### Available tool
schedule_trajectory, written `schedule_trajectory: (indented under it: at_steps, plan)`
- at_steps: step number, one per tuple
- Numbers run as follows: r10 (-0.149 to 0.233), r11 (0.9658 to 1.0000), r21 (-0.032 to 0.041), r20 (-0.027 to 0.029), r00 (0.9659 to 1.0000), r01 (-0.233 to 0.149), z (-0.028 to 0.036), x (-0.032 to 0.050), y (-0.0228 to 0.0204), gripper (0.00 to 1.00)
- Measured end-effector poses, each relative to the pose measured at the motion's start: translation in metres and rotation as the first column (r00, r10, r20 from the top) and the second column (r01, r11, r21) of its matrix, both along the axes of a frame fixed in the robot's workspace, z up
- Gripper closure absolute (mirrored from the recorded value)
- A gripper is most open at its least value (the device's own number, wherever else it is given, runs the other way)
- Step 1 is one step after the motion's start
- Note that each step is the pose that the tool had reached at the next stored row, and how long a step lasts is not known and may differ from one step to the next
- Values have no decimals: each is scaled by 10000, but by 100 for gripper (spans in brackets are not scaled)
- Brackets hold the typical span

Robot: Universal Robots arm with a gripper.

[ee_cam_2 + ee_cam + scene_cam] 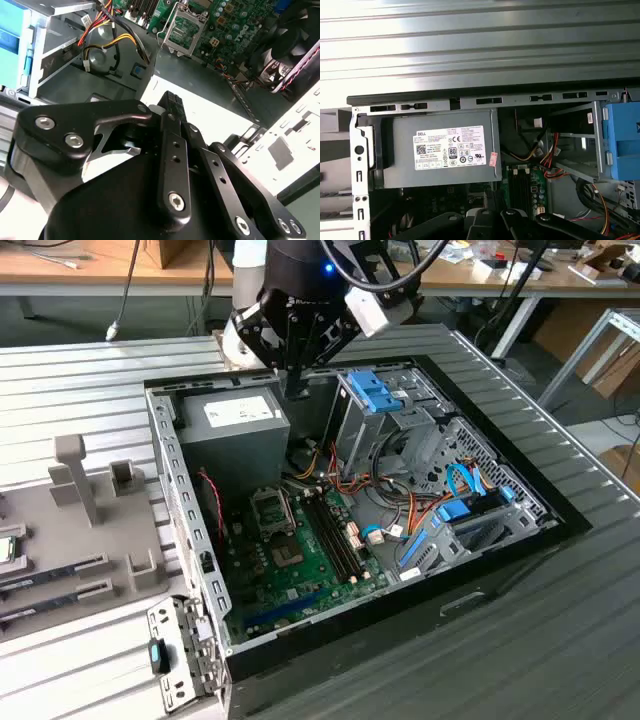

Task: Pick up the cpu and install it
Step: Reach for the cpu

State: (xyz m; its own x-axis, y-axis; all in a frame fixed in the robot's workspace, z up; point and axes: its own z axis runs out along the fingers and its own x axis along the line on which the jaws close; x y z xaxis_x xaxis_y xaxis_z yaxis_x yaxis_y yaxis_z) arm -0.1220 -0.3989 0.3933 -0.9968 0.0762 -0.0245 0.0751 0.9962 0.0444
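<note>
Surface: a ribbed metal table (pixel 100 370) holds an open computer case (pixel 560 530) lying on its side; desks and cables stand in the background.
Case contents: a grey power supply (pixel 235 430) sits in the far corner. A green motherboard (pixel 300 570) lies nearer the camera, and a blue drive bracket (pixel 378 390) stands toward the exterior view's right.
Socket: the square processor socket (pixel 272 510) sits on the motherboard just in front of the power supply. In the second wrist view it (pixel 182 32) shows a metal frame around a bare green centre.
Holder: a grey moulded tray (pixel 100 540) rests on the table beside the case, on the exterior view's left, with memory sticks (pixel 60 567) lying in its slots.
Cpu: the cpu (pixel 5 551) lies on that tray at the very edge of the exterior view, partly cut off, with its silver top and green rim just visible.
Pincer: the gripper (pixel 297 390) hangs over the far wall of the case, at the corner of the power supply nearest the drive bracket.
Pincer state: in the second wrist view the gripper (pixel 172 100) looks clenched, its links meeting at one tip, with nothing seen between.
Cpu to pincer: well apart. The cpu is outside the case toward the exterior view's left, and the gripper is above the case, with the power supply and case wall between them.
</note>
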Motion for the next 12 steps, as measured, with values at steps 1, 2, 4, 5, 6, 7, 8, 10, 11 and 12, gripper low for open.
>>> schedule_trajectory:
  at_steps: [1,2,4,5,6,7,8,10,11,12]
  plan:
    - [0,10000,-1,0,10000,0,1,-4,0,89]
    - [-1,10000,0,0,10000,1,0,-8,0,89]
    - [0,10000,0,0,10000,0,0,-12,0,89]
    - [0,10000,0,0,10000,0,0,-14,0,89]
    - [0,10000,0,0,10000,0,0,-16,0,89]
    - [0,10000,0,1,10000,0,0,-18,0,89]
    - [-1,10000,1,0,10000,1,0,-20,0,89]
    - [0,10000,0,0,10000,0,0,-31,0,89]
    - [-1,10000,0,0,10000,1,0,-39,0,89]
    - [0,10000,0,0,10000,0,0,-46,0,89]
